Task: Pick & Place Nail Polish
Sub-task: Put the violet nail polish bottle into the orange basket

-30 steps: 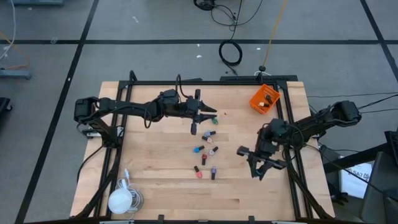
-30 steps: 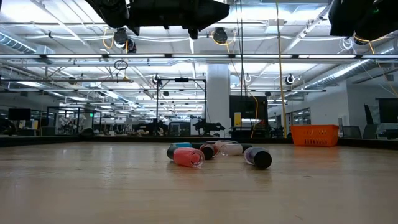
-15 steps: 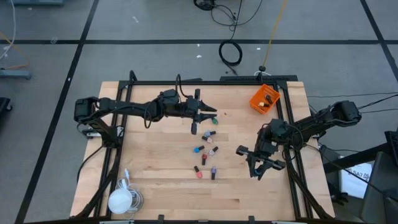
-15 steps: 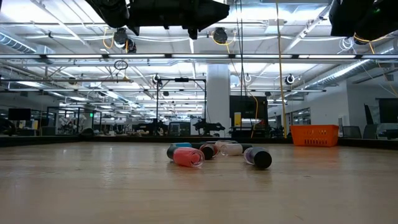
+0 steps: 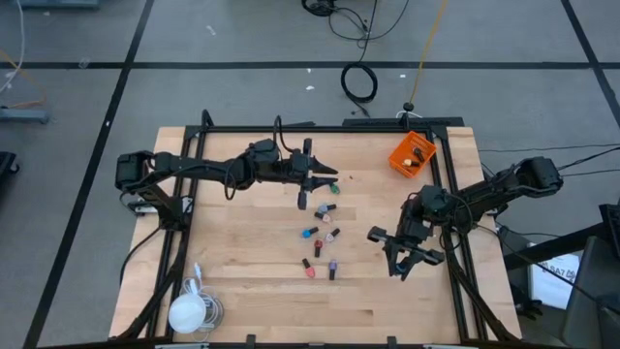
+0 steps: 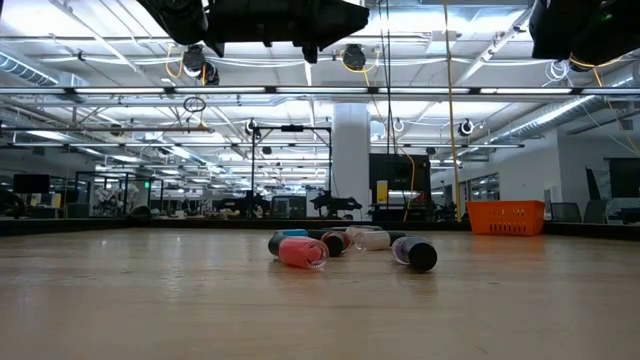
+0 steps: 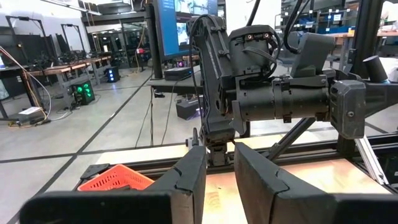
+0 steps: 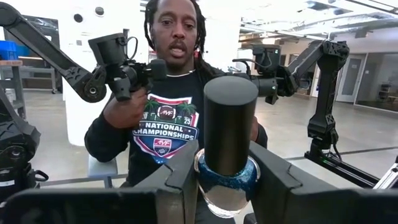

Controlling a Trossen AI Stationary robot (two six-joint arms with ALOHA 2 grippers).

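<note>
Our right gripper (image 8: 225, 171) pinches a teal bottle (image 8: 227, 177) by its body, black cap up, right of centre in the high view (image 5: 407, 254). A person (image 8: 168, 118) sits beyond it. Our left gripper (image 5: 327, 178) hangs upper centre, fingers (image 7: 186, 177) slightly parted around nothing. Other bottles (image 5: 321, 236) lie scattered mid-table; the orange bin (image 5: 412, 153) sits upper right, a white lamp (image 5: 187, 312) lower left.

Nail polish bottles (image 5: 321, 237) on wooden table (image 5: 252, 291)
</note>
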